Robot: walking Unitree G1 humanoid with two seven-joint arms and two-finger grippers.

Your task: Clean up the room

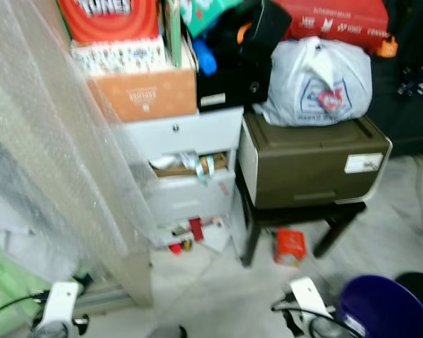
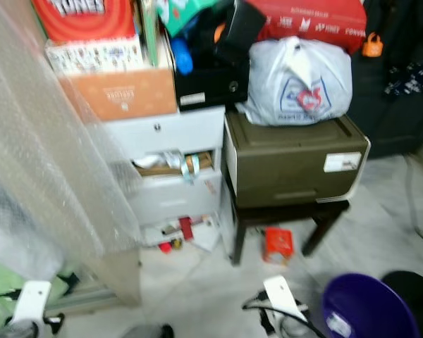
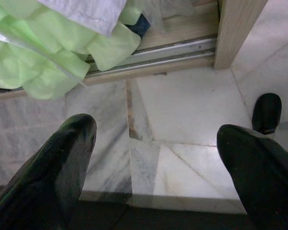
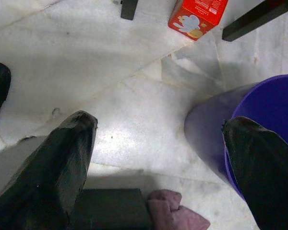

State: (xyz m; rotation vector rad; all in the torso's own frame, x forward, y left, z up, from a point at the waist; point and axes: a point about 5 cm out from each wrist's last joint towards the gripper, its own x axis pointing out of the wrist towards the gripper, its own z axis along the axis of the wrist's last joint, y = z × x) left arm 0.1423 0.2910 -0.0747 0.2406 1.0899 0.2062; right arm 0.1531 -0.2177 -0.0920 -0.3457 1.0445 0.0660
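A small red carton (image 1: 290, 246) lies on the marble floor under a black stool (image 1: 338, 218); it also appears in the right wrist view (image 4: 198, 17). More red and white litter (image 1: 195, 229) sits at the foot of a white drawer unit (image 1: 190, 134), whose middle drawer hangs open with stuff spilling out. My right gripper (image 4: 158, 158) is open above bare floor, next to a purple bucket (image 4: 264, 115). My left gripper (image 3: 156, 163) is open too, low over the tiles near a green cloth (image 3: 48, 52). Both hold nothing.
A brown storage box stands on the stool with a white plastic bag (image 1: 317, 81) on top. Boxes are piled on the drawers. Bubble wrap (image 1: 49, 141) drapes a wooden panel at left. A pink cloth (image 4: 175, 215) lies below my right wrist.
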